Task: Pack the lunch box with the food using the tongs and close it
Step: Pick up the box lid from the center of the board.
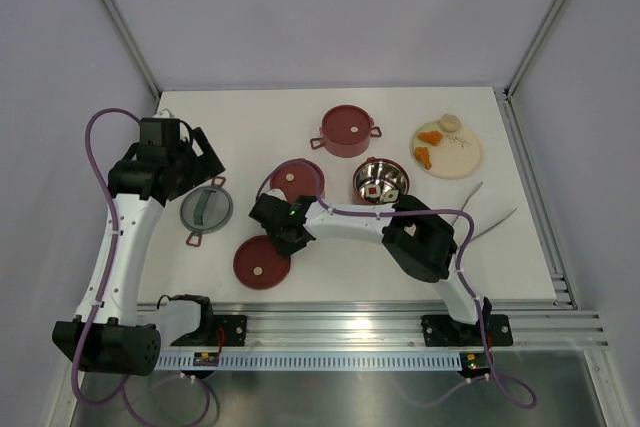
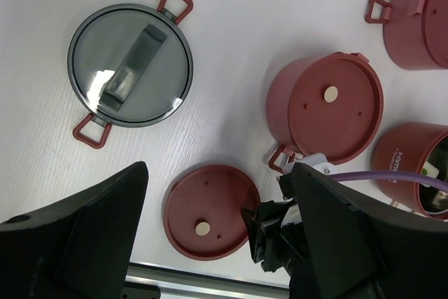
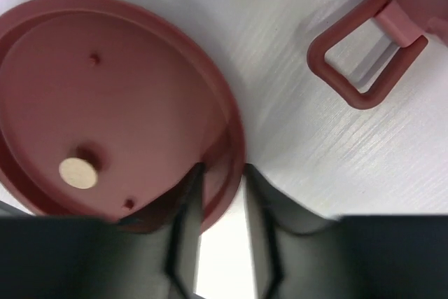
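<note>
While apart — three bowls (image 1: 381, 181), one tongs (image 1: 489, 215)

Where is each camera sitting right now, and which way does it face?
Top external: above and behind the arms, looking down on the table, both arms and bases in view.
Left wrist: on the raised left arm, looking down at the grey lid, loose lid and bowls; own dark fingers frame it.
Right wrist: low over the table, own fingers straddling the loose lid's rim.
Shared: all three show the loose lid.
</note>
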Controlling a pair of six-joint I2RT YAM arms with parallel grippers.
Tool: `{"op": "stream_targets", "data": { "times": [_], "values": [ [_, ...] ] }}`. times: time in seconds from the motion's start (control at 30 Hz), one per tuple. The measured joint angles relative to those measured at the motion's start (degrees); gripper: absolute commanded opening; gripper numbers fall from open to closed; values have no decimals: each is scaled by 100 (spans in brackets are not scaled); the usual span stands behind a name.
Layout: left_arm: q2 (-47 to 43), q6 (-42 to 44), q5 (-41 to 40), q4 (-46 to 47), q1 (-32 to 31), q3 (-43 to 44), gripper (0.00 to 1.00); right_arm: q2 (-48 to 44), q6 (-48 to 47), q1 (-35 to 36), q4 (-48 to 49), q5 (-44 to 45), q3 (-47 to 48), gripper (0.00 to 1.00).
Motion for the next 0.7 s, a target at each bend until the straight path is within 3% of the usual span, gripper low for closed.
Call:
{"op": "stream_targets", "data": {
  "times": [0.07,0.1,0.17,0.4,0.57,0.7],
  "values": [
    [0,2,13,13,4,0,88,2,-22,0,-15,4,0,20],
    [0,2,22,13,11,0,87,2,-20,0,-31,15,0,8],
    [0,0,26,13,26,0,87,2,-24,0,-37,39,0,0],
    [9,-15,0,-35,107,46,88,-223,-122,-4,-284,354,0,0],
    [190,-70,-160,-188,323,673,89,-1097,-378,-105,-518,627,24,0],
    [92,-181,-291,-131,330,879,89,-1945,-498,-660,-785,774,299,0]
  ]
}}
